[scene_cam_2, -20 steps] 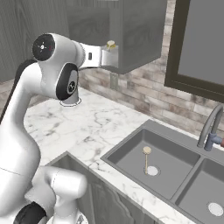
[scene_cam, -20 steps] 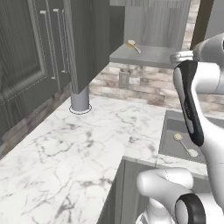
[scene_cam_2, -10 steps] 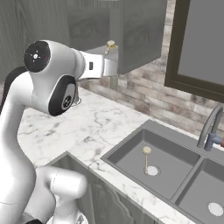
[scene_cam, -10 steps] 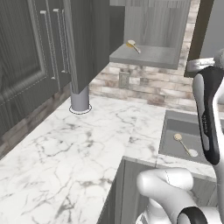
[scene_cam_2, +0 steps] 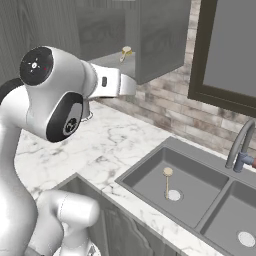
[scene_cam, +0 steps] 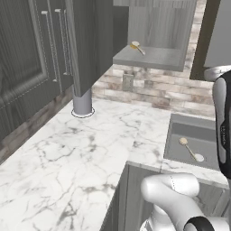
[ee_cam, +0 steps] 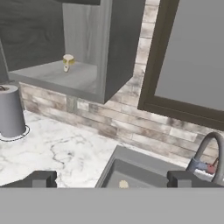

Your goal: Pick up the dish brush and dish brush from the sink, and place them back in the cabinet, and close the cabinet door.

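One dish brush [scene_cam: 137, 47] lies on the flat shelf [scene_cam: 155, 58] of the open cabinet [ee_cam: 114, 52], handle pointing toward us; in the hand view its pale head [ee_cam: 68, 60] faces out. The other dish brush [scene_cam_2: 167, 181] lies on the floor of the sink [scene_cam_2: 150, 189], in the left basin, its handle tip touching the white drain disc [scene_cam_2: 174, 195]. Our pincer [ee_cam: 111, 178] hangs empty above the near rim of that basin, its two dark fingertips [ee_cam: 41, 178] spread wide apart. The steel tap [scene_cam_2: 241, 145] rises at the far right. On the marble table [scene_cam: 90, 144], a grey cylinder [scene_cam: 82, 101] stands to the left, below the dark tall cabinets [scene_cam: 31, 63].
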Available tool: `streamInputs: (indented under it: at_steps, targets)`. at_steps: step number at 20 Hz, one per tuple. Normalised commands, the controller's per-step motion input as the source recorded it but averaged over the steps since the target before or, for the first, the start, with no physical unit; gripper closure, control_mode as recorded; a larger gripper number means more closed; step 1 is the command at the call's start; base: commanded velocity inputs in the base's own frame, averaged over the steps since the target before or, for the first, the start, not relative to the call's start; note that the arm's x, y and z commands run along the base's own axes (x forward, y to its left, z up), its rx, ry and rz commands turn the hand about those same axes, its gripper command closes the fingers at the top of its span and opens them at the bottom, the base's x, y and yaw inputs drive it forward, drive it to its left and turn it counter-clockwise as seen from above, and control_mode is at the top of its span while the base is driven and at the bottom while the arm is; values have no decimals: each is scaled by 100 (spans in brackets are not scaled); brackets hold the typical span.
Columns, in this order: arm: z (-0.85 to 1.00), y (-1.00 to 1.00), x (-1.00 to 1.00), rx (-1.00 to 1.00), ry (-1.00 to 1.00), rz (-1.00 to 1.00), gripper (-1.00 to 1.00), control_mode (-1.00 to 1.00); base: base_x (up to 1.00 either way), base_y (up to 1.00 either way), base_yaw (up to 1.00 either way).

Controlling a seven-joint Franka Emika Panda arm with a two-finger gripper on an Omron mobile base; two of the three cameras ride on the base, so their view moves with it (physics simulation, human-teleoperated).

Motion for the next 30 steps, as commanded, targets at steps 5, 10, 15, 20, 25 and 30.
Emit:
streamInputs:
  at_steps: [5,10,15,20,25,30]
  targets:
    - [0,-1,-34,0,10,-5,-100,-100,0,0,0]
    - [0,0,-24,0,9,-12,-100,-100,0,0,0]
    - [-7,8,-21,0,10,-13,-100,-100,0,0,0]
    - [-30,10,-31,7,8,-5,-100,-100,0,0,0]
    - [-41,2,-29,13,3,0,-100,-100,0,0,0]
    - [-26,0,-3,10,0,0,-100,-100,0,0,0]
